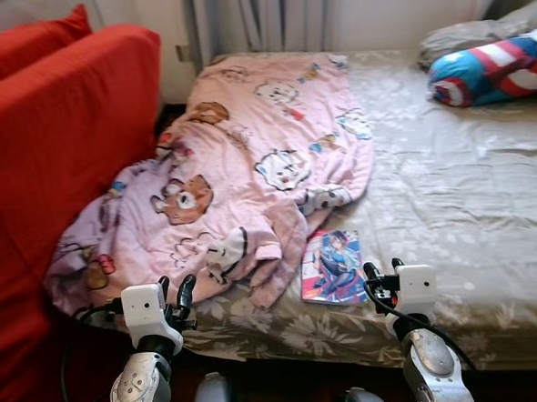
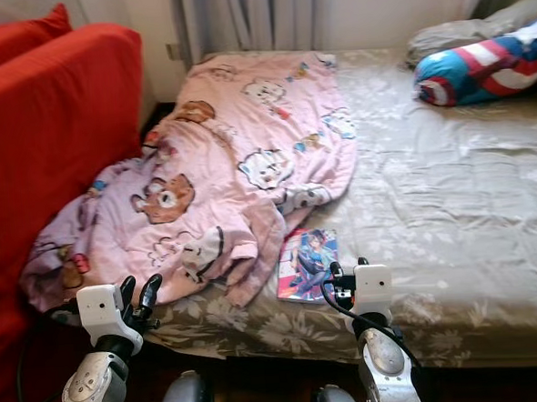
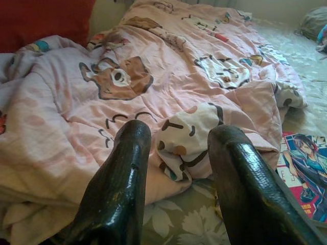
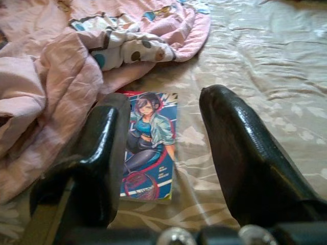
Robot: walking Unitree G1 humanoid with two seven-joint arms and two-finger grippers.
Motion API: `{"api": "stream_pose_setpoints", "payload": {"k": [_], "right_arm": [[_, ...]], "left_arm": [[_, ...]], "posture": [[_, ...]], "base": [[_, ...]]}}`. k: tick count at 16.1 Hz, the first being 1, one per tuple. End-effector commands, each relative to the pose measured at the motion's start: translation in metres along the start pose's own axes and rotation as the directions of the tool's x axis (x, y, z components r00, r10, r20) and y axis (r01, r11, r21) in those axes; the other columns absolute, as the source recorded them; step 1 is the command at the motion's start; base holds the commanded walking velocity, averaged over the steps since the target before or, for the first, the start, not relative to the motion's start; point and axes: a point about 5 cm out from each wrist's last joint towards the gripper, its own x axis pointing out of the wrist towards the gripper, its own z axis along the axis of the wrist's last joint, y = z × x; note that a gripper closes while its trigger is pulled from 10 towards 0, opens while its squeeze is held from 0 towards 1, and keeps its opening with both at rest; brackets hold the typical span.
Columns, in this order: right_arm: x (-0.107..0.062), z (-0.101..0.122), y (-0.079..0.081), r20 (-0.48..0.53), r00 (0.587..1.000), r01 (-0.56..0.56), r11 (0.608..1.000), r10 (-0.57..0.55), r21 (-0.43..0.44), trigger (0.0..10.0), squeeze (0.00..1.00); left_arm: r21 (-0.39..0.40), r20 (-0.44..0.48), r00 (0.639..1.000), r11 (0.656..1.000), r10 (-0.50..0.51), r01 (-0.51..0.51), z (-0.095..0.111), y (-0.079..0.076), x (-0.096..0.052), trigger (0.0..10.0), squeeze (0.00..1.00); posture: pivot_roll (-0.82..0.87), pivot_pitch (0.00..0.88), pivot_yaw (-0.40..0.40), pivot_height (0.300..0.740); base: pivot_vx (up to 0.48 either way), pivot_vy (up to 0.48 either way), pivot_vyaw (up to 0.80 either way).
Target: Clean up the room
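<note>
Grippers both spread open and empty: left gripper (image 3: 176, 168) hovers over the pink blanket's (image 1: 248, 157) edge, right gripper (image 4: 163, 153) above the comic book (image 1: 333, 266) on the bed (image 1: 470, 216).

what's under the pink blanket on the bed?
The pink blanket covers the floral bedsheet and lies beside the comic book at its upper-left corner. Anything else beneath is hidden.

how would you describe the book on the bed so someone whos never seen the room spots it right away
Start at the bed with the grey-green floral sheet and go to its near edge. There, just beside the rumpled pink cartoon blanket, the book lies flat. It is the one thin, glossy thing, its cover showing a dark-haired drawn figure in blue and red.
</note>
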Motion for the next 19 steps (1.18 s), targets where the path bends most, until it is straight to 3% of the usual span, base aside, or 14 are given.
{"api": "stream_pose_setpoints", "payload": {"k": [1,19], "right_arm": [[-0.0001,0.0009,0.0015,0.005,1.000,-0.007,1.000,0.007,0.000,10.0,0.00],[-0.0008,0.0021,0.0059,0.017,0.999,-0.040,0.999,0.041,-0.023,10.0,0.00]], "left_arm": [[-0.007,-0.003,1.000,1.000,-0.001,0.001,0.0012,-0.0006,0.0010,10.0,0.00],[-0.012,-0.015,1.000,1.000,-0.008,0.008,-0.0005,-0.0023,0.0008,10.0,0.00]], "posture": [[-0.01,0.099,-0.016,0.644],[-0.01,0.113,-0.017,0.644]], "base": [[0.000,0.000,0.00],[0.020,0.000,0.00]]}}
